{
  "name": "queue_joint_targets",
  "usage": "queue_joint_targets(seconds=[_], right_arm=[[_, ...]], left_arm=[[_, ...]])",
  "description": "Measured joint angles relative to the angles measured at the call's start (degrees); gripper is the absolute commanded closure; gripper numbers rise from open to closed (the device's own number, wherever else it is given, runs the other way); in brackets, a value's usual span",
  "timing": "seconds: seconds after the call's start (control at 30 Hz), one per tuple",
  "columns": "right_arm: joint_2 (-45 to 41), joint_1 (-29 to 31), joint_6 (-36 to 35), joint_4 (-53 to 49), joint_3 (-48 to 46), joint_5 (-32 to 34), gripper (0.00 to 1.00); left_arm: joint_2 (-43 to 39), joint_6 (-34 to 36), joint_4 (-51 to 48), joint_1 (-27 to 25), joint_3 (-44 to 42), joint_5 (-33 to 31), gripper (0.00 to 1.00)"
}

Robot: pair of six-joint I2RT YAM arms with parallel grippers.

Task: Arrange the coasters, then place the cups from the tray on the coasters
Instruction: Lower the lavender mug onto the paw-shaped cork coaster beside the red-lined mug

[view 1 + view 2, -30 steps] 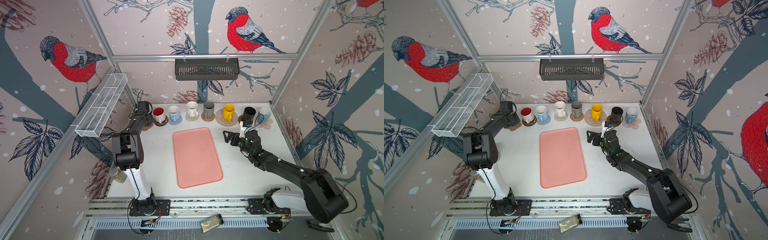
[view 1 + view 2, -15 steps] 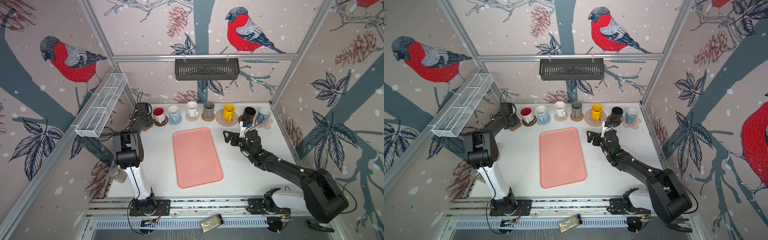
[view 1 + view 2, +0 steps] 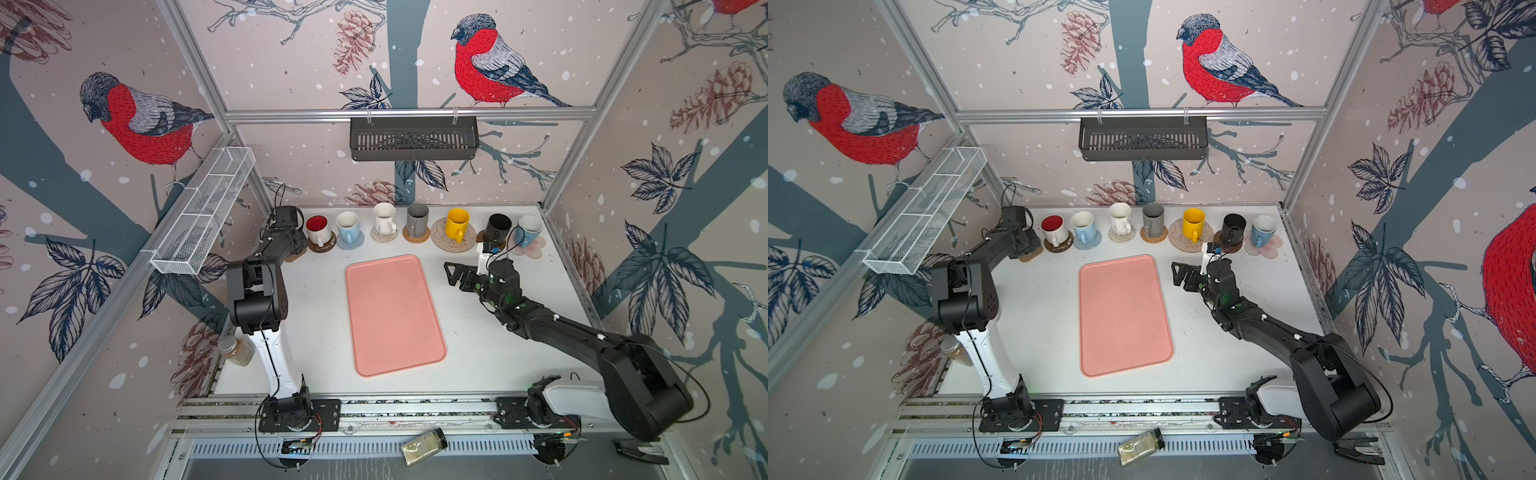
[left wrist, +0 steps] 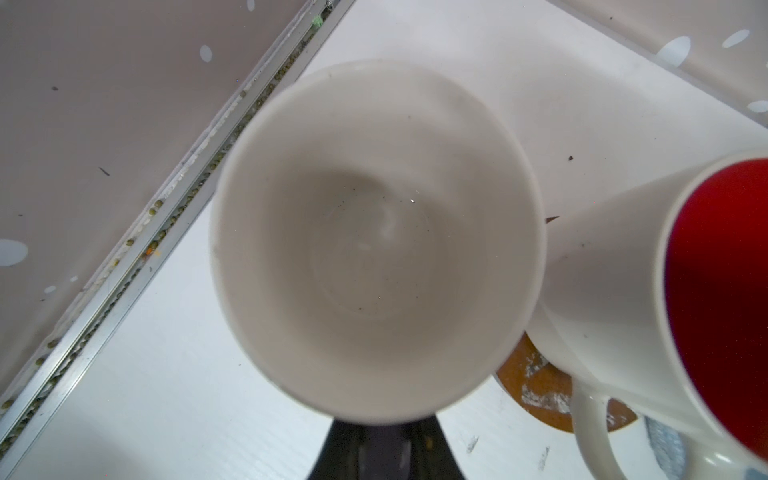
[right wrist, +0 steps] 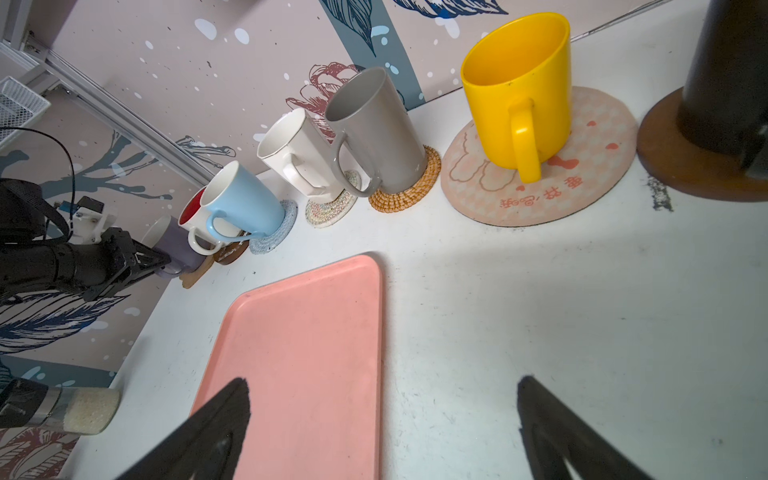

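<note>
Left jaws are clamping shut on the lavender cup (image 5: 183, 249) (over the tan paw coaster (image 5: 193, 279)); right jaws are gaping wide, holding nothing, near the tray (image 3: 392, 316).

In both top views the left gripper (image 3: 292, 240) sits right over the lavender cup (image 5: 176, 245) and blocks it from sight, and only a sliver of the tan paw coaster (image 3: 291, 257) peeks out beside it. In the left wrist view that cup's rim is a blur, its handle is hidden beneath, and the gripper's fingers are cut off at the edge. The white cup with red inside (image 4: 623, 291) runs out of frame. In the right wrist view the black cup (image 5: 725, 79) is chopped off at the edge, its top out of shot.
</note>
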Motion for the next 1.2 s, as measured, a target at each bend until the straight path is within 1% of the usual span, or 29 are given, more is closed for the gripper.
queue_joint_targets(seconds=[0.3,1.2], right_arm=[[0.33,0.00,0.00,-0.72,0.37,-0.48,0.00],[0.66,0.26,-0.02,-0.87,0.50,-1.77,0.00]], left_arm=[[0.28,-0.26,0.09,0.04,0.61,1.79,1.00],[0.57,-0.66,-0.17,0.11,0.66,1.07,1.00]])
